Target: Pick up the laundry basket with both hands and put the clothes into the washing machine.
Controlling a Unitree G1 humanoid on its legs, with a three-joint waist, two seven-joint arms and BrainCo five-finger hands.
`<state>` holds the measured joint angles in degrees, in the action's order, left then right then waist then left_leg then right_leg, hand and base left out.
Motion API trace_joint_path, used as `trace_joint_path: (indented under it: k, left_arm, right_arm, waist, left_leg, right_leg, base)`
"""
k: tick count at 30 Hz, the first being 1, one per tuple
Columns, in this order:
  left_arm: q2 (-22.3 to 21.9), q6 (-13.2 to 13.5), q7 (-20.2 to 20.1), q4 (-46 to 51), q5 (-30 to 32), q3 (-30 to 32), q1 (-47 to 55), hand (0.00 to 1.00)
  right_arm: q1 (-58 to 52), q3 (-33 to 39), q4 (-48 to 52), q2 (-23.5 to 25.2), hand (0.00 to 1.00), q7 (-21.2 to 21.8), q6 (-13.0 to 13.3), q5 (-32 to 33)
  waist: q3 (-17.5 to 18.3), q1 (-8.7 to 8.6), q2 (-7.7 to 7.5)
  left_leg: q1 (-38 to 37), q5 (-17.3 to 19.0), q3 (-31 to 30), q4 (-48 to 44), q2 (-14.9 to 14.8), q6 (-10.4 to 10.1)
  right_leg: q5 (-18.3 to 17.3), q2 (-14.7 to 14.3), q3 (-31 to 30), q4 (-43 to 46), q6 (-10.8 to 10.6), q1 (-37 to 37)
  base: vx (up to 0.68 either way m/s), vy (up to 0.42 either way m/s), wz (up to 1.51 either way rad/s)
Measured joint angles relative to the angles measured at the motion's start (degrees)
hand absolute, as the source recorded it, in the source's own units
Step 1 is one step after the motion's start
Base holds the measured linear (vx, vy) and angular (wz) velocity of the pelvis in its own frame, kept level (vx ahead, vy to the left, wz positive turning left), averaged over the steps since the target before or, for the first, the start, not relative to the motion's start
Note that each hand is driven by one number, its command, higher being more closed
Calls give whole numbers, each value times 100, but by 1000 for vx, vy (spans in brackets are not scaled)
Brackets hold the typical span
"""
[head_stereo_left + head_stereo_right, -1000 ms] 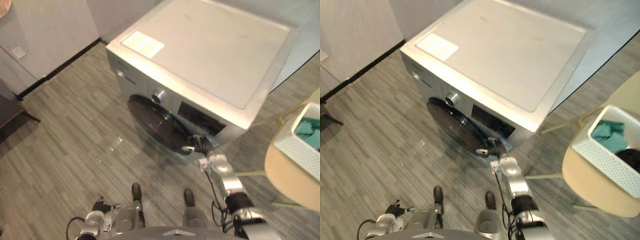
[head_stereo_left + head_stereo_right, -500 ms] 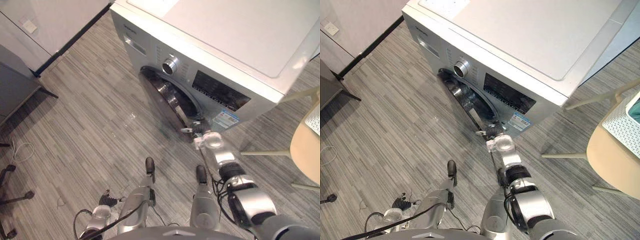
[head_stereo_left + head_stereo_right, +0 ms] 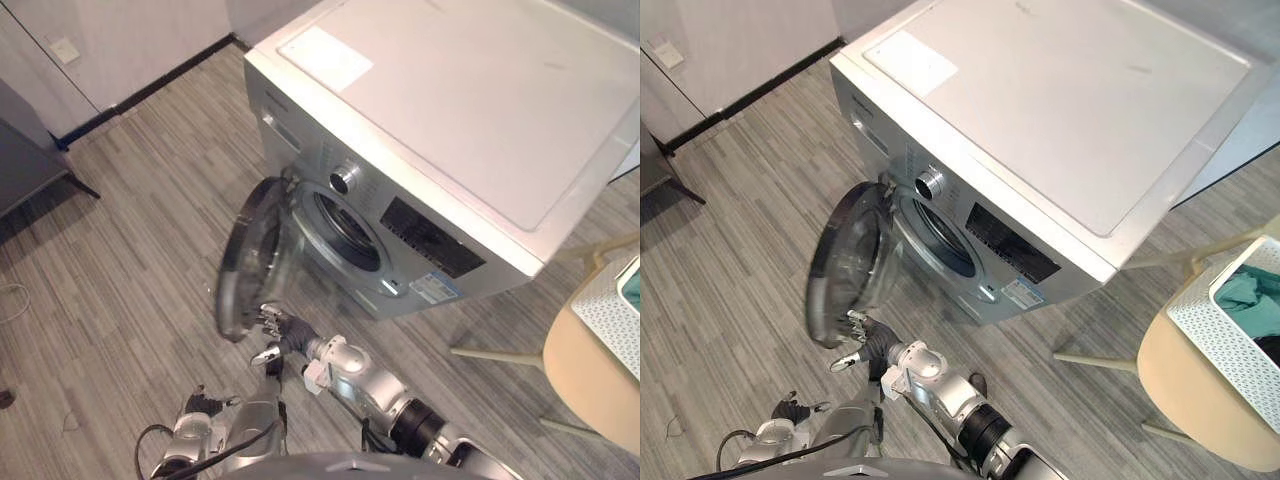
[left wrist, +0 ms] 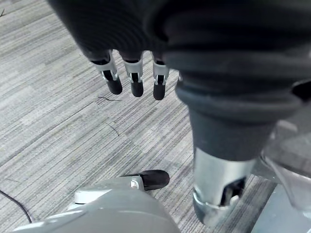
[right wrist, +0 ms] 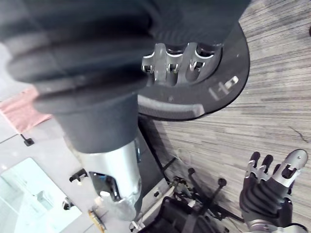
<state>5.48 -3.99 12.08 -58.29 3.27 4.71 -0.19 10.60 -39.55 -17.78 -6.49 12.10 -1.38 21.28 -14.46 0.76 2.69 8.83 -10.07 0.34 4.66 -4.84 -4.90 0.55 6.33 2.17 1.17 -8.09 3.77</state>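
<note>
Washing machine door (image 3: 245,262) stands open leftward, right hand (image 3: 283,331) near its rim

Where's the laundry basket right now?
The white laundry basket sits on a beige chair on the robot's right, at the right eye view's right edge, right of the washing machine, with teal clothes inside.

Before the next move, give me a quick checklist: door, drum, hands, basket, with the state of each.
1. Washing machine door open: ok.
2. Drum opening clear of the door: ok.
3. Right hand clear of the door: not ok, at its lower rim.
4. Left hand free: ok, open, hanging low above the floor.
5. Laundry basket held: not ok, on the chair at the right, clothes inside.
</note>
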Motion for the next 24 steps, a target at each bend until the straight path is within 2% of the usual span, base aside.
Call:
trace_joint_path:
  k: [3,4,7,10,11,13,15,17,20,21,24]
  left_arm:
    - [8,-12,-3,-34,110,95,-1,0]
    - [21,-50,-8,-77,149,150,-1,0]
    - [48,-103,-34,-106,223,196,0,0]
    - [52,-110,-73,-105,271,195,-6,0]
    - [55,-113,-128,-97,314,189,-40,0]
    - [75,-115,-141,-96,314,182,-53,0]
    - [82,-150,-168,-74,302,140,-211,0]
    - [98,-166,-176,6,233,146,-393,0]
    - [365,-163,-156,473,-150,382,-765,0]
    - [657,-149,-80,610,-493,573,-1031,0]
    - [1247,-123,46,613,-855,1115,-1572,0]
  right_arm:
    - [-396,396,282,-134,0,-22,89,108]
    - [-698,699,406,-203,0,-32,135,102]
    - [-1356,1367,594,-380,0,-105,154,73]
    - [-1899,2031,565,-419,0,-153,152,-109]
    - [-2223,2489,515,-434,0,-241,143,-186]
    - [-2342,2772,381,-445,0,-277,145,-407]
    - [-2377,3252,-194,-509,0,-349,113,-972]
    - [-2385,3599,-563,-518,0,-442,85,-1236]
    - [-2352,4184,-1108,-583,0,-542,-10,-1484]
    - [-2338,4313,-1289,-614,0,-617,-73,-1509]
    - [-2339,4507,-1560,-606,0,-663,-140,-1510]
  waist:
    - [109,-24,-142]
    - [160,-25,-216]
    - [246,-63,-309]
    - [300,-102,-332]
    - [350,-155,-339]
    - [372,-209,-350]
    - [411,-318,-368]
    - [416,-337,-376]
    - [417,-420,-381]
    - [401,-455,-403]
    - [320,-535,-496]
  left_leg:
    - [-5,50,59,30,-28,-43]
    - [-32,62,108,31,-44,-39]
    - [-81,88,163,32,-56,-19]
    - [-89,89,225,32,-63,-18]
    - [-78,94,325,33,-66,-11]
    - [-81,98,397,33,-67,-5]
    - [-79,106,485,32,-67,7]
    - [-78,111,570,31,-77,11]
    - [18,125,795,31,-112,11]
    - [100,125,931,30,-148,10]
    - [222,127,1159,28,-209,6]
  right_leg:
    - [-58,-27,-64,12,77,27]
    - [-59,-45,-130,11,83,29]
    - [-72,-53,-192,-3,68,30]
    - [-71,-62,-279,-7,70,58]
    - [-67,-63,-383,-4,76,123]
    - [-62,-65,-467,-3,83,163]
    - [-46,-65,-565,-12,106,242]
    - [-36,-74,-641,-9,120,290]
    - [12,-96,-821,0,185,539]
    - [54,-133,-939,-1,241,677]
    - [239,-186,-1097,-40,319,934]
  base:
    - [-56,1,-9]
    - [-72,1,-17]
    - [-57,-2,-13]
    - [-43,-3,-13]
    - [-21,-6,-24]
    - [-11,-6,-26]
    - [-15,-6,-23]
    - [-10,-10,-24]
    - [-7,-23,-41]
    - [6,-43,-49]
    - [13,-46,-51]
